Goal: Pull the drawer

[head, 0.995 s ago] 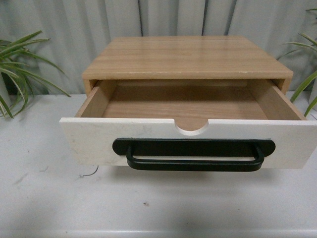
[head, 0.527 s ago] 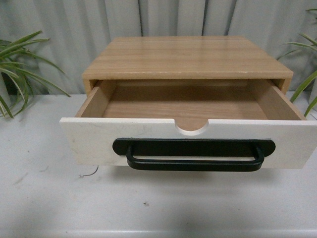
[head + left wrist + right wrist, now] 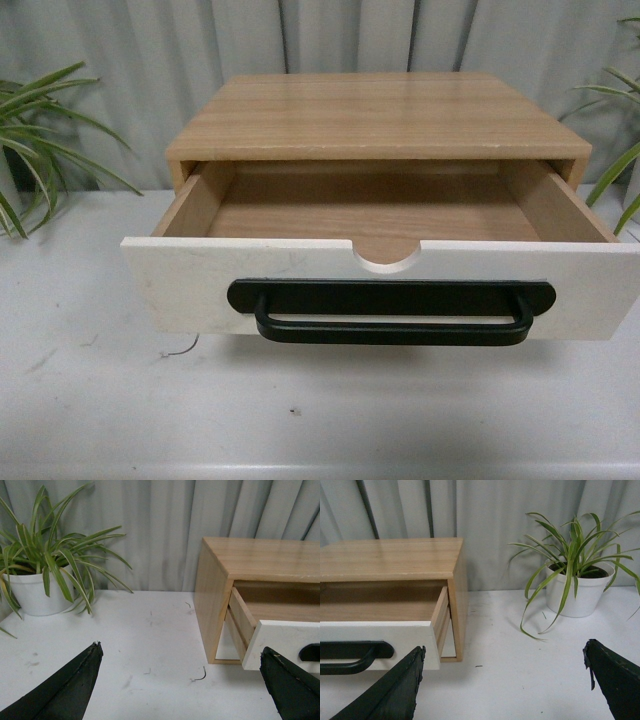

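Although the white-fronted wooden drawer with its wide black bar handle already stands pulled well out of the light wood cabinet, neither gripper touches it. The drawer sits on the pale grey table, straight ahead of the robot, its bare wood inside open to view and a half-round notch cut in its top edge.

The front panel faces the robot, and the handle's long axis runs side to side across it, level with the table. Any further pull would therefore come straight toward the robot.

In the left wrist view the left gripper has its jaws spread wide and empty, with the drawer's front corner just beside its right-hand finger. In the right wrist view the right gripper is likewise spread wide and holds nothing, and the handle's end lies close by its left-hand finger. So the drawer lies between the two arms, neither clearly nearer, I judge.

A green striped plant in a white pot stands well apart on the left, and another on the right.
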Motion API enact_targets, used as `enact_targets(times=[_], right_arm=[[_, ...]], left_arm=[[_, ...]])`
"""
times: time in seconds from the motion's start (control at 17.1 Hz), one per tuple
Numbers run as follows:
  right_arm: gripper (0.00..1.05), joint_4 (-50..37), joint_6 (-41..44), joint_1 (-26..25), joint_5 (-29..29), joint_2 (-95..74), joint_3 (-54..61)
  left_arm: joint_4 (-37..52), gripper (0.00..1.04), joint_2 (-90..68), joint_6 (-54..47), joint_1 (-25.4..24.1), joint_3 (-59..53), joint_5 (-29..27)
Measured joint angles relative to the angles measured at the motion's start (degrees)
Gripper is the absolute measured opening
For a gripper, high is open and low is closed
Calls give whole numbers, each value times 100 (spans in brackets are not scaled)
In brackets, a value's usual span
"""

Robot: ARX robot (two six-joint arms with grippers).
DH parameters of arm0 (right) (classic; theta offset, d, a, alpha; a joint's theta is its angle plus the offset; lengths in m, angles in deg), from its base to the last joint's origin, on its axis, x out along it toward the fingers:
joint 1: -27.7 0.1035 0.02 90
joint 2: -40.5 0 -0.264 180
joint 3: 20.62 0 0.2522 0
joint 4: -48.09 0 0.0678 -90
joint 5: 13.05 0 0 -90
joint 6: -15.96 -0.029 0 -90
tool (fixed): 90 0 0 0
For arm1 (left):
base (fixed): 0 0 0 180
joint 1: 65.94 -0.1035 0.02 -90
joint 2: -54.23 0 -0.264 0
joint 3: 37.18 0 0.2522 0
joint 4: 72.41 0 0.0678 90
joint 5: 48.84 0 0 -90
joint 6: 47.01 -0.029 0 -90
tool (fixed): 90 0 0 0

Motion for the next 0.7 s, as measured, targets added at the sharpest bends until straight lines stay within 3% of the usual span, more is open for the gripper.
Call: enact_targets(times=[0.7], right_arm=[[98, 0, 2, 0, 0, 0, 0]], left_arm=[[0, 98, 0, -2, 0, 0, 0]])
